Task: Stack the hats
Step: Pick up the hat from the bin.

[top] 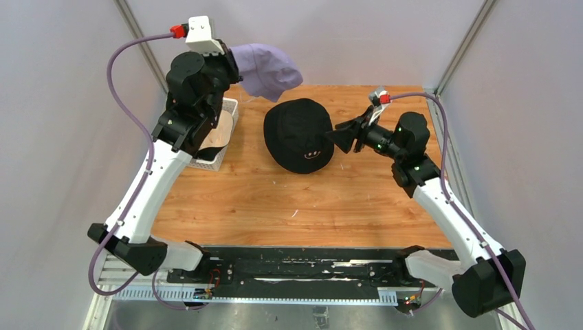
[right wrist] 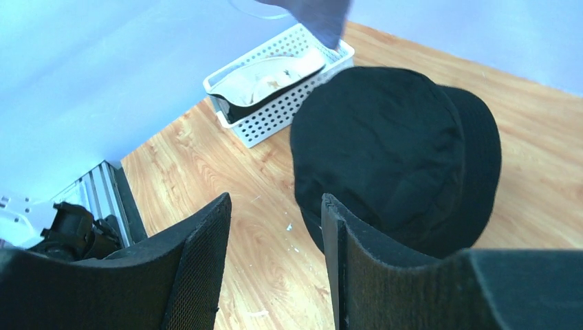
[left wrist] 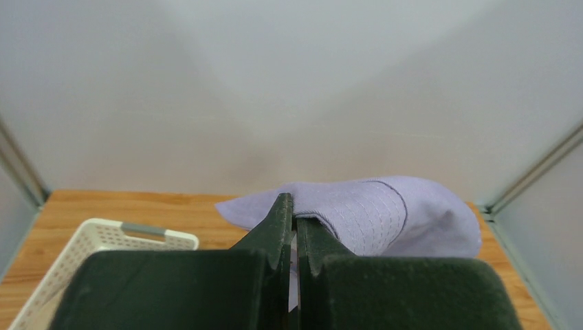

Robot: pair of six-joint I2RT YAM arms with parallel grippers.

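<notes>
Wood desk (top: 275,206), grey walls (top: 344,34). Our lavender hat (top: 265,69) hangs in the air back left, left pincer (left wrist: 294,206) clamped on its fabric. The black smiley hat (top: 300,135) sits mid-desk, right pincer (right wrist: 275,213), jaws apart, beside its brim, holding nothing. We reckon we're mid-carry: next, centre lavender over black, then release.

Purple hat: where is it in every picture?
Top external: the purple hat hangs up high, upper left of the middle.
Left wrist: middle right, pinched in the shut left tool.
Right wrist: only a purplish scrap at the top edge, probably it.
Shared landmark: the white basket shows in all three.
</notes>
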